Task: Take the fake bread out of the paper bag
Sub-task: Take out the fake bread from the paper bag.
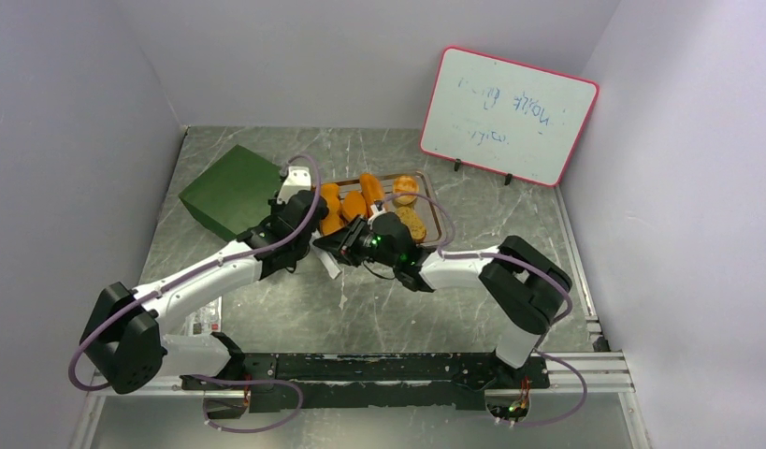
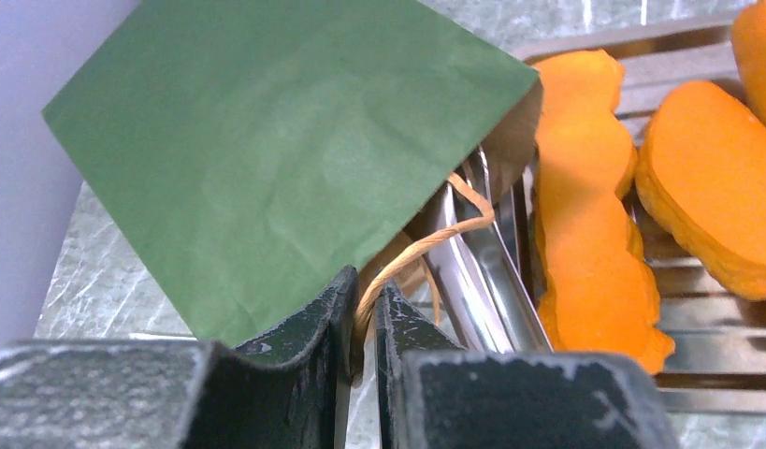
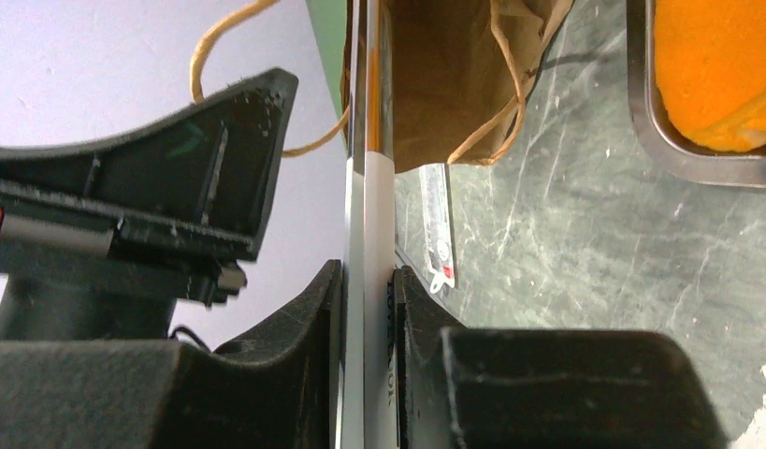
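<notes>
On the metal tray (image 3: pixel 734 170), just right of the bag, lie the orange-brown toy breads (image 1: pixel 353 206): long loaves on the left, rounder pieces on the right. Whether any bread is inside the bag cannot be told. The paper bag (image 1: pixel 231 190) lies flat on the table at far left, green side up, its brown-lined mouth turned toward the tray's left rim and nearly touching it.

The left gripper (image 2: pixel 365 323) is at that mouth, its fingers (image 2: pixel 304 327) pressed almost together with the tan cord handle (image 2: pixel 426 245) pinched between them. The right gripper (image 3: pixel 369 299), just near and right of it, has its fingers (image 3: pixel 295 337) clamped on the shaft of the metal tongs (image 3: pixel 369 215), whose tips point into the bag's mouth. The two grippers sit close side by side.

The bag's far-left corner is near the left wall (image 1: pixel 79 140). Open grey marble table (image 1: pixel 360 309) lies between the tray and the arm bases. A whiteboard (image 1: pixel 508 115) stands at far right, well apart.
</notes>
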`<action>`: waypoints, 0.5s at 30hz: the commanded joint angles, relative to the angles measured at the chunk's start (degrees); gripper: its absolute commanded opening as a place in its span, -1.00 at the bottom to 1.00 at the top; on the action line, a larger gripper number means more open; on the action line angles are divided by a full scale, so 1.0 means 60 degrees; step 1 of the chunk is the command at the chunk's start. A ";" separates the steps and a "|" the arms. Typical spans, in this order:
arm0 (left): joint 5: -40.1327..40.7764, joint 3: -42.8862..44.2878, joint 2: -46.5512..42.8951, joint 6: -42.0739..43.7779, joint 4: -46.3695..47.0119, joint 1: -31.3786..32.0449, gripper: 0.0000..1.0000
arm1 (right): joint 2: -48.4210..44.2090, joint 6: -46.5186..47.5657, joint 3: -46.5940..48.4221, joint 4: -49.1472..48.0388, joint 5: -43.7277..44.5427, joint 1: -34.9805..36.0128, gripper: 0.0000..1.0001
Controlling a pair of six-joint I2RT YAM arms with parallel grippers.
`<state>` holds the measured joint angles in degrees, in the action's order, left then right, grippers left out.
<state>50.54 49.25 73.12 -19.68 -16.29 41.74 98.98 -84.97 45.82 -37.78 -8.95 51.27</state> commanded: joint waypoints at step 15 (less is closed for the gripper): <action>0.0363 0.1136 -0.0267 0.1422 0.1415 -0.0791 -0.86 | -0.1861 0.0163 -0.1193 0.0193 0.0931 0.0631 -1.00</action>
<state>51.46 52.93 72.42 -13.98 -11.55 37.85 91.26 -84.82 38.79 -35.20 -5.72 54.04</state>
